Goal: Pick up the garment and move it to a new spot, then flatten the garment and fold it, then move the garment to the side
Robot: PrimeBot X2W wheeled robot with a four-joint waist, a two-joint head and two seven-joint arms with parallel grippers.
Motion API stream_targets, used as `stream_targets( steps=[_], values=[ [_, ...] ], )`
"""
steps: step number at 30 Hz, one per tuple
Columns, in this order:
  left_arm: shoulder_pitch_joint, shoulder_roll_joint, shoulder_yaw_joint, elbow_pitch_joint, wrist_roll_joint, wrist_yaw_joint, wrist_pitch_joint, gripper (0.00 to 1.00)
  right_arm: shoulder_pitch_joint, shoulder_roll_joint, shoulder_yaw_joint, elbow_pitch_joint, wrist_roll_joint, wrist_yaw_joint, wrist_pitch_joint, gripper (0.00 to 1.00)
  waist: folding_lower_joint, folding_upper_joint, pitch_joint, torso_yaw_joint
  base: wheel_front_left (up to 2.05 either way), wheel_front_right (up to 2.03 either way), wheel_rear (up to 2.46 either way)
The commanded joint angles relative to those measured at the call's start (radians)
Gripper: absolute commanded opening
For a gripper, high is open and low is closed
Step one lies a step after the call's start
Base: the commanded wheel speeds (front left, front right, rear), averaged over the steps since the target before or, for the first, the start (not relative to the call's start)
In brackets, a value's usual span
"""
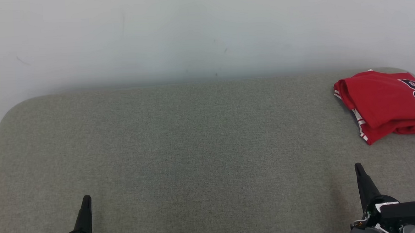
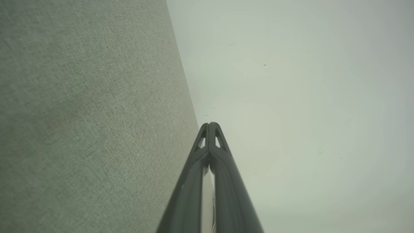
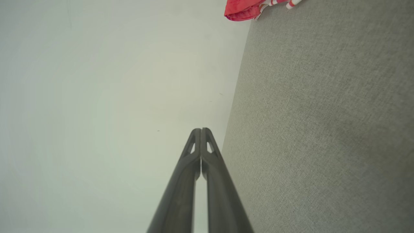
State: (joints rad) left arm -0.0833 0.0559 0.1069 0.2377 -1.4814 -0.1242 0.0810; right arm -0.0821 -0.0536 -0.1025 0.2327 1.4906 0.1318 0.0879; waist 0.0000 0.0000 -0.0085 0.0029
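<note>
Garment: the red garment is lying as a loosely folded bundle at the far right of the grey tabletop, near the white wall. Its right part is running out of the head view, and a corner of it is showing at the top of the right wrist view.
Left tool: the left tool is sitting at the near left with its fingers pressed together, gripping nothing, well apart from the garment. In its wrist view it is pointing along the tabletop toward the wall.
Right tool: the right tool is sitting at the near right, also pinched closed and empty. The garment is lying beyond it and slightly to its right.
Step in hand: the garment is looking already folded and set aside, so this is probably the final move to the side, finishing or finished.
Doing it well: if a nudge is needed, the right tool is the nearer one. It should be opening first, then gripping all layers at the near hem.
Risk: the layers are looking loose, so dragging one layer could be undoing the fold.
</note>
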Motion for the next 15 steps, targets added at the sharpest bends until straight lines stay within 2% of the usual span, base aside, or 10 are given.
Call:
stream_targets(
  steps=[1, 15],
  values=[
    [-0.016, -0.002, 0.005, 0.001, -0.023, -0.006, 0.007, 0.00, -0.014, 0.001, -0.004, 0.000, 0.019, -0.002, 0.005, 0.00, 0.0000, 0.0000, 0.001, 0.000, 0.00, 0.00, 0.00],
    [-0.028, -0.006, 0.008, 0.007, -0.114, -0.008, 0.030, 0.00, -0.026, 0.003, -0.011, 0.010, 0.104, -0.002, 0.024, 0.00, 0.0000, 0.0000, 0.009, -0.002, 0.00, 0.00, 0.00]
  ],
)
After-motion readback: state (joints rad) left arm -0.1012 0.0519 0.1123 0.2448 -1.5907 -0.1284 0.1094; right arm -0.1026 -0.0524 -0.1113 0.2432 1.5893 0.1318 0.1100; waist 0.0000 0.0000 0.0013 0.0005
